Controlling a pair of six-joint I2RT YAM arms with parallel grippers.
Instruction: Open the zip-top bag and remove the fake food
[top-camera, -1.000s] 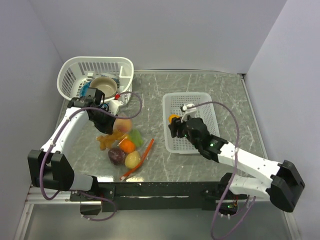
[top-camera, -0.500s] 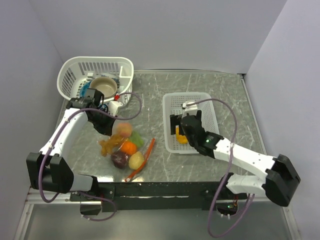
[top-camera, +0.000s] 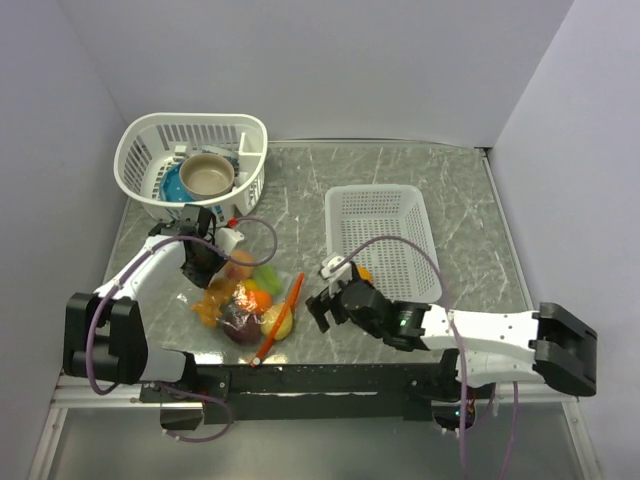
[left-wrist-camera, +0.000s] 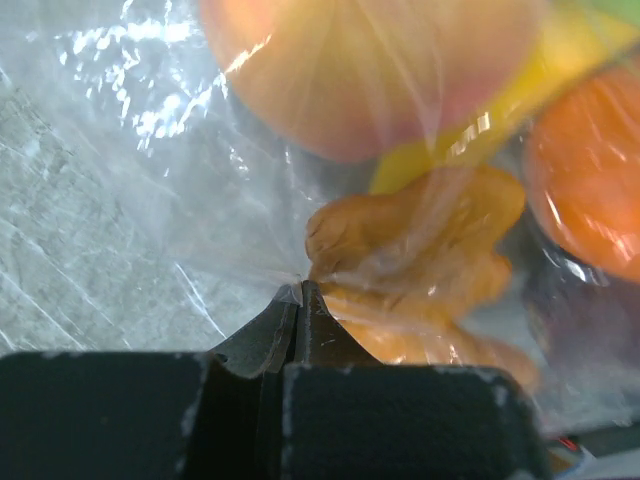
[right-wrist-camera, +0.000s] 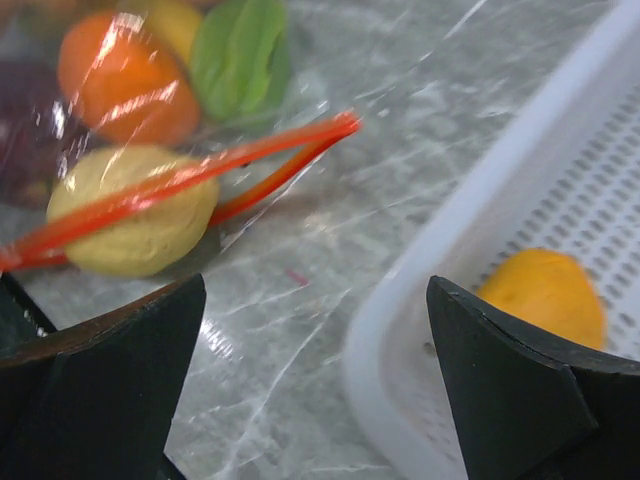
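Note:
The zip-top bag (top-camera: 243, 300) lies on the table with its orange-red zip strip (top-camera: 280, 315) at the right edge. The fake food (top-camera: 240, 312) is inside: peach, orange, green, yellow, dark purple and tan pieces. My left gripper (top-camera: 200, 263) is shut on the clear plastic at the bag's far left corner (left-wrist-camera: 298, 290), next to a tan piece (left-wrist-camera: 420, 250). My right gripper (top-camera: 325, 305) is open and empty, just right of the bag. Its view shows the zip strip (right-wrist-camera: 180, 180) and a yellow piece (right-wrist-camera: 130, 210) ahead. One orange piece (right-wrist-camera: 545, 295) lies in the flat white basket (top-camera: 400, 215).
A round white mesh basket (top-camera: 140, 150) at the back left holds a tan bowl (top-camera: 207, 173) and a blue dish (top-camera: 172, 185). The flat basket's rim (right-wrist-camera: 450, 270) is close to my right gripper. Grey walls stand on three sides.
My right gripper has let go of the orange piece in the flat basket and moved near-left toward the bag. My left gripper has drawn the bag's corner a little nearer.

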